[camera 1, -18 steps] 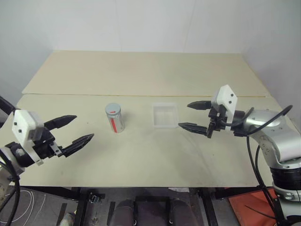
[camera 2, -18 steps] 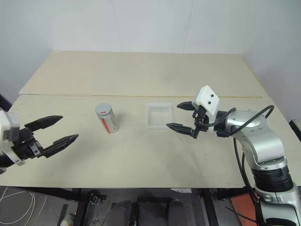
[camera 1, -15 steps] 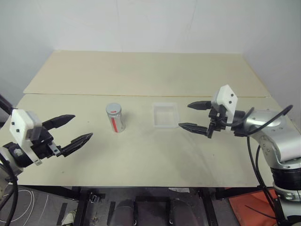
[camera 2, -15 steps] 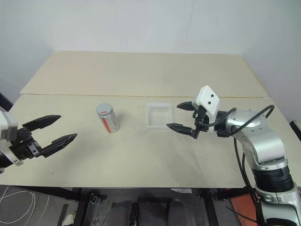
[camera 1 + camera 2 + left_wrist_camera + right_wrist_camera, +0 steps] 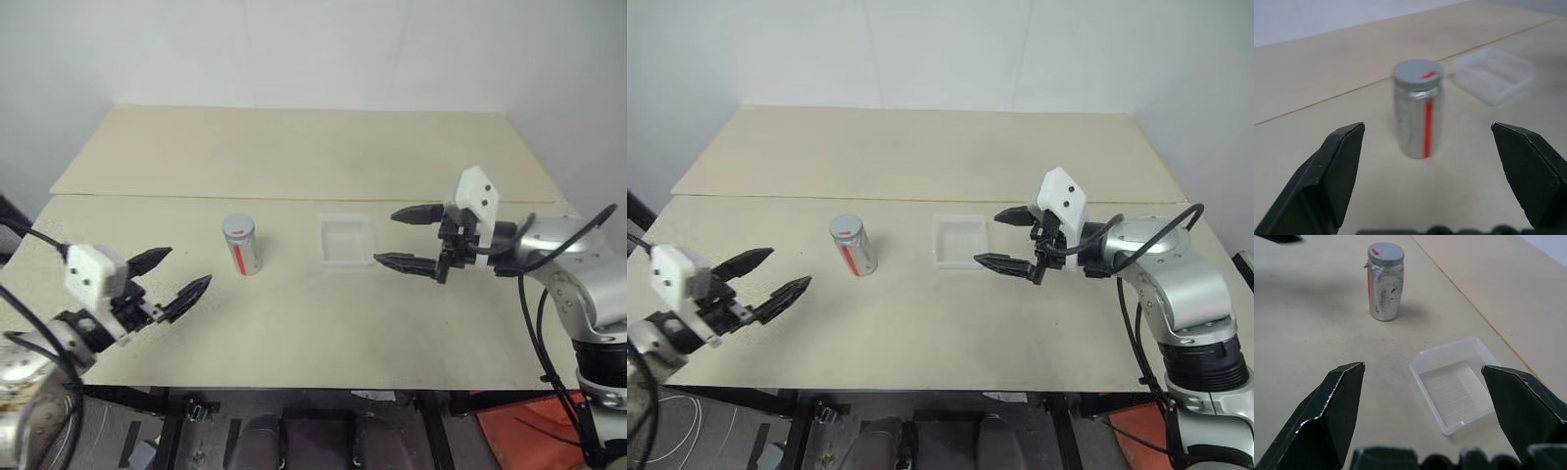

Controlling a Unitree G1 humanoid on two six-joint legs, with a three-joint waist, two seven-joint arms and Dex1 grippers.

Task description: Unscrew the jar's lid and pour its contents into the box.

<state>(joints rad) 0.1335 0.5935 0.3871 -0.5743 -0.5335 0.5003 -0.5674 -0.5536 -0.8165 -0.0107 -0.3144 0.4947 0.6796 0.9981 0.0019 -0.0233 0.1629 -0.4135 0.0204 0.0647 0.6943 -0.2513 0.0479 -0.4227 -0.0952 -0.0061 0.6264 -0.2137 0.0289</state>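
Still capped, the jar stands beside the empty box; both tools, left and right, hang spread and empty-handed.

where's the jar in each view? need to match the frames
Left eye view: the jar stands left of centre on the table.
Right eye view: jar, again left of centre.
Left wrist view: jar upright, centred.
Right wrist view: jar upright near the upper edge.
Shared landmark: the box, beside the jar on its right.

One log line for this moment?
jar: upright, lid on | box: beside it | left gripper: open, short of jar | right gripper: open
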